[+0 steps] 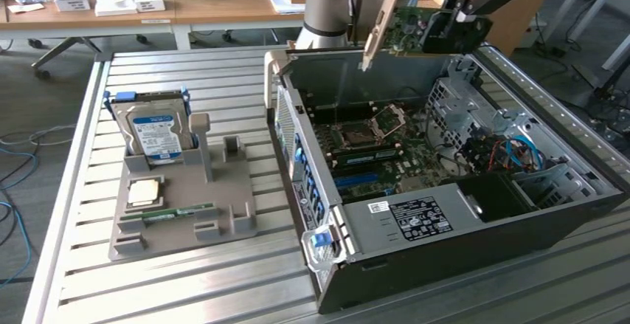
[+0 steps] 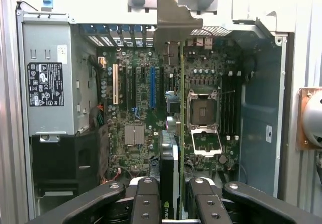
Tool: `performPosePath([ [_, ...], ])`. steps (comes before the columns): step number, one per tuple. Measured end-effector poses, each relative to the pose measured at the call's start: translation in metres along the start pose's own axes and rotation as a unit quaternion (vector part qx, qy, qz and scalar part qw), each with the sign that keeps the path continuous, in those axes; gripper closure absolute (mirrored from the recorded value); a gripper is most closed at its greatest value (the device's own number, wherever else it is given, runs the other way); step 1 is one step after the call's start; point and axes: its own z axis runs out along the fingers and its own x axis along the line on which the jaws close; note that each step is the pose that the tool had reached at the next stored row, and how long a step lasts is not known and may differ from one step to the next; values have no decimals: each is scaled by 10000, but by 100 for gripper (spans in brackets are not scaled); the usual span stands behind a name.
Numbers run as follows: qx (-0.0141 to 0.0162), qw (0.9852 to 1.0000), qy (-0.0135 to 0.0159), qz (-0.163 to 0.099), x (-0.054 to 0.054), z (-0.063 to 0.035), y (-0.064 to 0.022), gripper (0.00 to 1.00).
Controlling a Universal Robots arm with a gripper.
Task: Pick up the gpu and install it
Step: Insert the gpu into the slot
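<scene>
My gripper (image 1: 455, 20) is shut on the gpu (image 1: 409, 32), a green board with a dark face and a pale metal end bracket (image 1: 379, 21). It hangs above the far end of the open computer case (image 1: 295, 125). In the wrist view the gpu (image 2: 172, 156) shows edge-on between my black fingers (image 2: 146, 199), bracket (image 2: 173, 17) pointing away. Below it lies the motherboard (image 2: 136, 133) with a blue slot (image 2: 151, 86) and the bare CPU socket (image 2: 203, 110).
A grey holder (image 1: 182, 213) on the slatted metal table (image 1: 88, 154) carries a hard drive (image 1: 153, 128), a memory stick (image 1: 177, 213) and a small chip. Inside the case are the power supply (image 1: 414, 217) and cables (image 1: 502, 154). Desks stand behind.
</scene>
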Motion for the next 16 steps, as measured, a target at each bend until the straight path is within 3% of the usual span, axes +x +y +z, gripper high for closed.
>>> performPosePath([
  [16, -1, 10000, 1, -13, 19, 290, 7, 73],
])
